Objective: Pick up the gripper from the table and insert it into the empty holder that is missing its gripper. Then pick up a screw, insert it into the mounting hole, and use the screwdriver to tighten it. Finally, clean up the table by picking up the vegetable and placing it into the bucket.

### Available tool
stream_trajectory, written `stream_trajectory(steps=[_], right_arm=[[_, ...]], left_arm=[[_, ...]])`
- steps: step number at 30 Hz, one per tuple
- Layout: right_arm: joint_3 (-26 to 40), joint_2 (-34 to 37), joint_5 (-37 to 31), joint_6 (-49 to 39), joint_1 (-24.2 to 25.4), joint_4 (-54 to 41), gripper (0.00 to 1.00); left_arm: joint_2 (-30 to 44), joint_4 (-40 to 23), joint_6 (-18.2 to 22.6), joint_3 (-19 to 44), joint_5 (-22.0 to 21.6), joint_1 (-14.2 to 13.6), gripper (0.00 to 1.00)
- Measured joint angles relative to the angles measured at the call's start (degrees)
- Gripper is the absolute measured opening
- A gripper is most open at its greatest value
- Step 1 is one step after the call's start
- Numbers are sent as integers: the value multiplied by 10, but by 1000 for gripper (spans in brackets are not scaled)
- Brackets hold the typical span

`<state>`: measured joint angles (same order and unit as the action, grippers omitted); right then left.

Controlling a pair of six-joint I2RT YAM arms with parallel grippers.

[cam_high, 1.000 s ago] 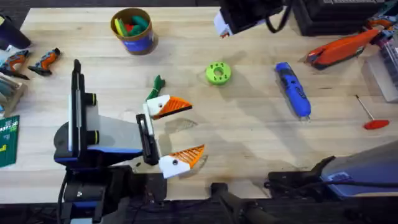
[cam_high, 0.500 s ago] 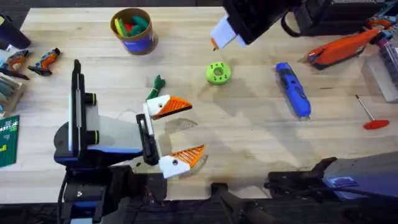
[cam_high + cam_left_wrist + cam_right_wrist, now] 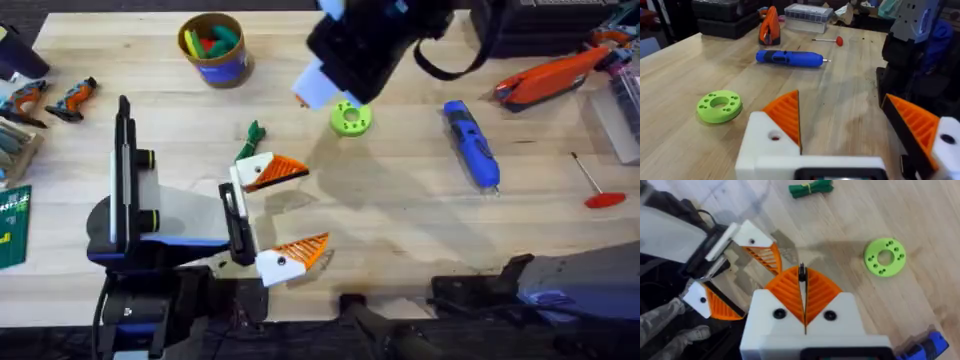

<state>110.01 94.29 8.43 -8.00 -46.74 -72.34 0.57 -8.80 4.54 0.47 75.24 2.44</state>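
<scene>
My left gripper (image 3: 315, 205) rests open near the table's front. Both of its white mounts carry orange ridged pads (image 3: 785, 112), each with a dark mounting hole. A loose gripper and an empty holder are out of view. My right gripper (image 3: 802, 277) hangs high over the table's middle, just left of the lime-green disc (image 3: 350, 118), shut on a thin dark screw that sticks out between its pads. The dark-green vegetable (image 3: 250, 138) lies just beyond the left gripper's upper finger. The blue screwdriver (image 3: 471, 143) lies to the right. The bucket (image 3: 213, 50) stands at the back left.
A thin rod with a red handle (image 3: 595, 185) lies at the far right. An orange tool (image 3: 550, 78) and dark cases sit at the back right. Small tools and boxes line the left edge (image 3: 30, 100). Bare wood stretches between the left gripper and the screwdriver.
My right arm has swung from the back of the table leftward and nearer, now over the lime-green disc. The left arm has not moved.
</scene>
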Motion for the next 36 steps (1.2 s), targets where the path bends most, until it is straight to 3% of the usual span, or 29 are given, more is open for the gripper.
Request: stream_trajectory(steps=[11, 20, 36], right_arm=[[122, 88, 0, -50, -60, -78, 6], [126, 111, 0, -89, -94, -85, 6], [127, 120, 0, -188, -111, -91, 6]], left_arm=[[0, 0, 0, 0, 0, 0, 986], [0, 0, 0, 0, 0, 0, 986], [0, 0, 0, 0, 0, 0, 985]])
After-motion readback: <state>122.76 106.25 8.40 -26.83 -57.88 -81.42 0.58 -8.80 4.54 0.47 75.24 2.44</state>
